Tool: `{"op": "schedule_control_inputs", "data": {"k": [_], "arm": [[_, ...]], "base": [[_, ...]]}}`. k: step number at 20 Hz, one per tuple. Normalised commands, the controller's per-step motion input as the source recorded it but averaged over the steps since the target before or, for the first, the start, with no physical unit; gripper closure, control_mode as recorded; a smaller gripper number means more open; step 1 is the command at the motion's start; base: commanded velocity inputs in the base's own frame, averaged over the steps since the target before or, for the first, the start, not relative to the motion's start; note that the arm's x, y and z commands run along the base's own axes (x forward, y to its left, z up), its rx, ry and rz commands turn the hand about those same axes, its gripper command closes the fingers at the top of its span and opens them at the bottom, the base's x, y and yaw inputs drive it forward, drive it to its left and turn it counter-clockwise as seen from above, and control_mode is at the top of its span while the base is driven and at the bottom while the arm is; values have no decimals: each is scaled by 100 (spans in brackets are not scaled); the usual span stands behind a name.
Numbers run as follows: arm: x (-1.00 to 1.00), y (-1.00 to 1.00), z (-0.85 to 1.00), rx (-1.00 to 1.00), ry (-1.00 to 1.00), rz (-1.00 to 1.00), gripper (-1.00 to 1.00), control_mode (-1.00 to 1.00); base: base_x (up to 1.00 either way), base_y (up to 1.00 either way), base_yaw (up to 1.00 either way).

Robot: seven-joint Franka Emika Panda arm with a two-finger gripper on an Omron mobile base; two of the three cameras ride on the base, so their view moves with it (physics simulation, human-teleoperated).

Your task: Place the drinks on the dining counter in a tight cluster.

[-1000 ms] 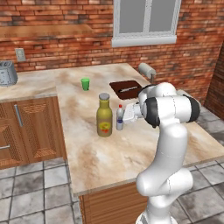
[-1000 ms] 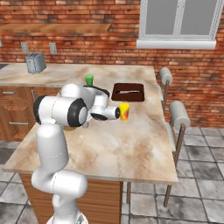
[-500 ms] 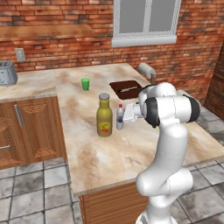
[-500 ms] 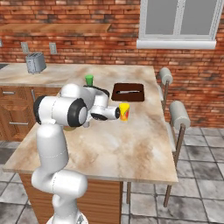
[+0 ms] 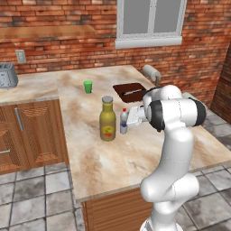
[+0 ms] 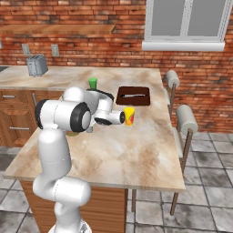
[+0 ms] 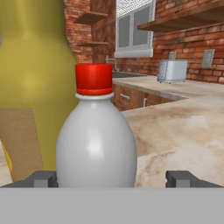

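The big olive-yellow bottle (image 5: 107, 119) with a grey cap stands upright on the beige dining counter (image 5: 113, 158). Close on its right stands the small red-capped bottle (image 5: 123, 121). My gripper (image 5: 128, 119) reaches in from the right at that small bottle. In the hand view the small bottle (image 7: 96, 144) fills the gap of my open gripper (image 7: 116, 178), with the left fingertip right against its side and only the right one clear. The olive-yellow bottle (image 7: 30, 87) looms right behind it. The right base view has my arm in front of the bottles.
A green cup (image 5: 88, 86) and a dark cutting board (image 5: 131, 91) lie further back on the counter. A small yellow and red object (image 6: 129, 116) stands near the board. Stools (image 6: 185, 119) line the right edge. A toaster (image 5: 6, 75) sits on the side counter.
My jaws still stand open around the small red-capped bottle. The arm and both bottles stay where they were.
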Motion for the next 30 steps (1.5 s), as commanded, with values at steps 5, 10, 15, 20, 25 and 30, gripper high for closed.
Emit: {"op": "schedule_control_inputs", "data": {"k": [5, 10, 15, 20, 25, 30], "arm": [[-14, -3, 1, 0, 0, -1, -100, -100], [-23, -3, 16, 0, 0, -3, -100, -100], [-10, -17, 33, 0, 4, -4, -100, -100], [0, -48, 54, 0, 13, -15, -100, -100], [-8, -44, 52, 0, 28, -23, -100, -100], [-51, -28, 27, -3, 31, -30, -100, -100]], "base": [[0, 0, 0], [0, 0, 0], [0, 0, 0], [0, 0, 0], [0, 0, 0], [0, 0, 0]]}}
